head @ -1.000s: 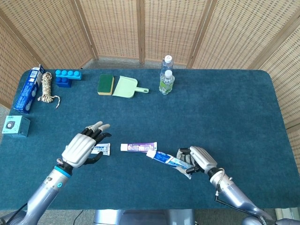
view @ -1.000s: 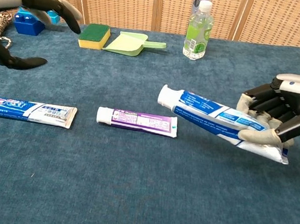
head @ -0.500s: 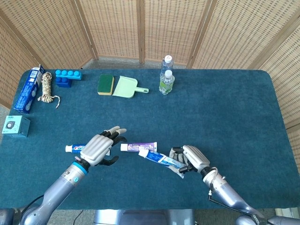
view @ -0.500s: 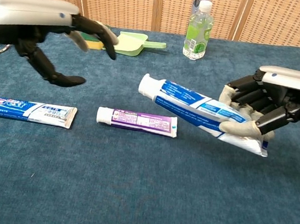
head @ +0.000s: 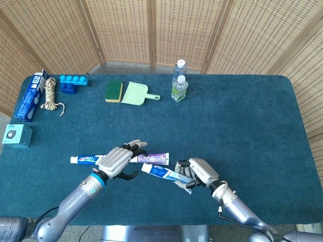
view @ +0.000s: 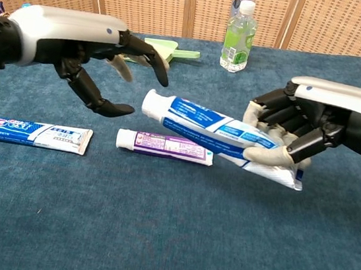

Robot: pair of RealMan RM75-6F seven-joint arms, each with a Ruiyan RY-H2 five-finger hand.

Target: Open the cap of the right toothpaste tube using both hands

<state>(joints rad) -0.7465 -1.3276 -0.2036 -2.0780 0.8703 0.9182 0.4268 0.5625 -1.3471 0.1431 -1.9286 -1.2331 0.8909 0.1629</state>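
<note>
My right hand (view: 301, 127) (head: 197, 172) grips a blue and white toothpaste tube (view: 217, 132) (head: 164, 173) by its tail end and holds it above the table, white cap (view: 151, 102) pointing left. My left hand (view: 89, 43) (head: 118, 160) hovers open just left of the cap, fingers and thumb spread and not touching it. Two other tubes lie on the table: a purple one (view: 166, 146) (head: 154, 158) in the middle and a blue Crest one (view: 31, 132) (head: 86, 160) on the left.
Along the far side of the blue table stand two water bottles (head: 179, 83), a green dustpan (head: 136, 94), a green sponge (head: 114, 90), a blue block (head: 73, 82), a coiled rope (head: 49, 95) and a blue box (head: 30, 96). A small teal box (head: 16, 135) sits at the left edge.
My right hand has carried the tube to the left. My left hand has moved right, from over the Crest tube to just beside the held tube's cap.
</note>
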